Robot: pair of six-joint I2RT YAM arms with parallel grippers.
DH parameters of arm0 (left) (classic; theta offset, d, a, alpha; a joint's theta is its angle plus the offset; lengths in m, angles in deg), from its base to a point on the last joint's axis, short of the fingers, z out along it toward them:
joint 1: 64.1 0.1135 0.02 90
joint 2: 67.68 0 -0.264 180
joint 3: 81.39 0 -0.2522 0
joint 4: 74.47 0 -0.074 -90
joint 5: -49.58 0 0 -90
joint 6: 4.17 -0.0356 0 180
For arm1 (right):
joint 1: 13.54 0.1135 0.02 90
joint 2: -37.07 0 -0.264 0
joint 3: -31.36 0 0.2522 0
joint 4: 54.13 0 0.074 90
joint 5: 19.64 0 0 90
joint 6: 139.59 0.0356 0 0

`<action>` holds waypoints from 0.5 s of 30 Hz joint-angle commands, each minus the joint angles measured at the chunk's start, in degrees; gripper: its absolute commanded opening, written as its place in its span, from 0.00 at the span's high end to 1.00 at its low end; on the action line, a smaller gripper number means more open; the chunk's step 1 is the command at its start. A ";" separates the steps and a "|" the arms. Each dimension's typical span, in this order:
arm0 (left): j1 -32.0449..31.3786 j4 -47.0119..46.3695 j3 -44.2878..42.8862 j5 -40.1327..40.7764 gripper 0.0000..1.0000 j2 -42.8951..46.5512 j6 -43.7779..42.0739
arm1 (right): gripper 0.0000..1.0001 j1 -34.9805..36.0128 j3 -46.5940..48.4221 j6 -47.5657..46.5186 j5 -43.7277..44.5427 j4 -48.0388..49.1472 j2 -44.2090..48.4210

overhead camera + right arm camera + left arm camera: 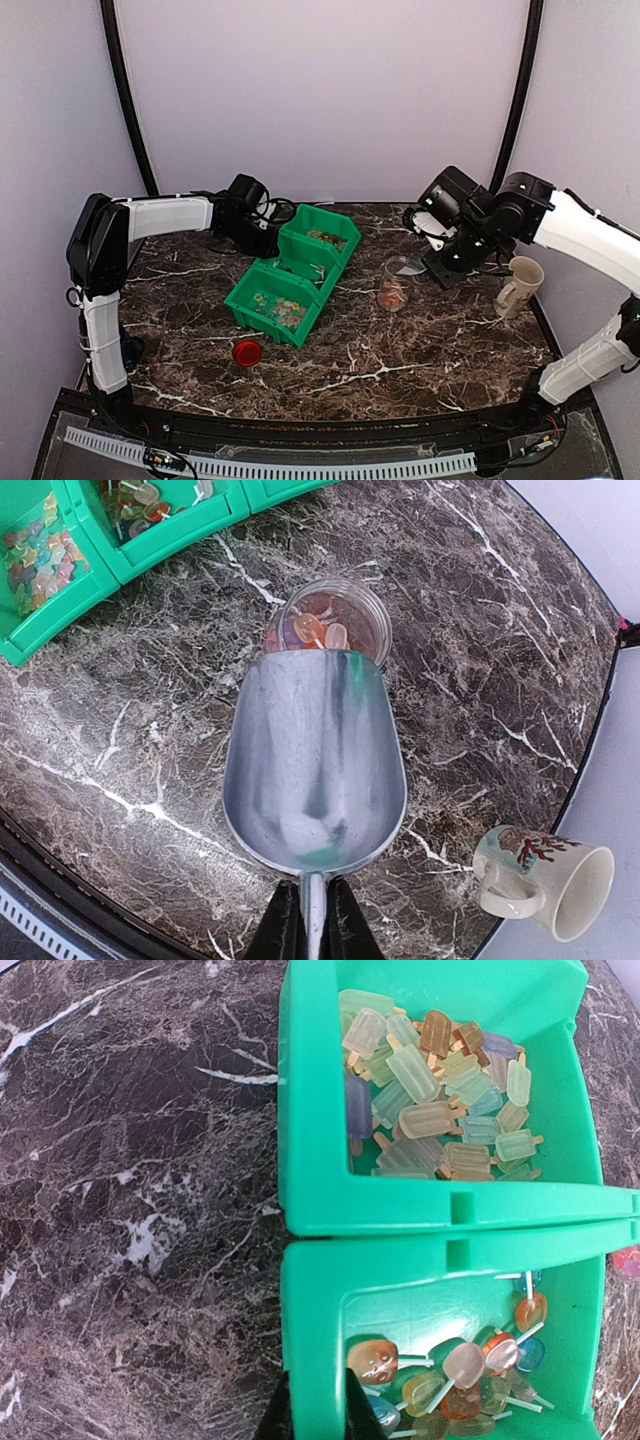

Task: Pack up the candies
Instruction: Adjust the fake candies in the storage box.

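Three green bins (298, 270) stand touching on the desk (420, 350), with one clear jar (375, 605), one metal scoop (315, 770), one red lid (247, 352) and one mug (545, 875). The candies (430, 1110) are too many to count. In the left wrist view, ice-lolly shapes fill the upper bin (310, 1090) and round ones on sticks lie in the lower bin (310, 1340). A few more show in the jar.

The frame's bottom edge cuts off the lower bin. The scoop hides the jar's near side, and from overhead the sweets are only coloured specks.

The left jaws pinch the lower bin's wall between dark fingers (272, 1420); the stick candies lie just right of them, inside. The right jaws are pressed on the scoop's handle at bottom centre, and the jar's candies sit past the scoop's far lip.
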 commanded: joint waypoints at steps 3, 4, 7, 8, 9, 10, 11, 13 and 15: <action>0.37 -3.89 -0.92 -3.35 1.00 6.34 1.10 | 1.00 0.54 3.04 0.18 1.31 -1.99 -1.58; 0.34 -3.87 -0.92 -3.44 1.00 6.36 1.00 | 1.00 0.54 3.34 -0.27 2.41 -1.66 -1.33; 0.38 -4.12 -0.96 -4.46 1.00 6.40 0.62 | 1.00 0.54 4.25 -2.36 4.99 1.84 0.24; 0.35 -4.25 -1.05 -5.06 1.00 6.38 0.62 | 1.00 0.54 4.66 -3.42 5.88 3.54 0.73; 0.30 -4.30 -1.16 -5.75 1.00 6.37 0.49 | 1.00 0.54 5.04 -4.43 6.53 5.20 1.02; 0.34 -4.19 -1.30 -6.35 1.00 6.37 0.38 | 1.00 0.47 5.32 -5.58 6.94 6.73 1.10; 0.33 -4.11 -1.45 -6.75 1.00 6.37 0.18 | 1.00 0.46 5.59 -6.76 7.15 8.11 0.85; 0.25 -3.65 -1.77 -7.63 1.00 6.41 -0.57 | 1.00 0.41 6.13 -9.48 6.67 10.14 -0.64; 0.17 -3.62 -1.76 -9.04 1.00 6.73 -1.17 | 1.00 0.45 6.50 -11.41 6.90 11.81 -2.88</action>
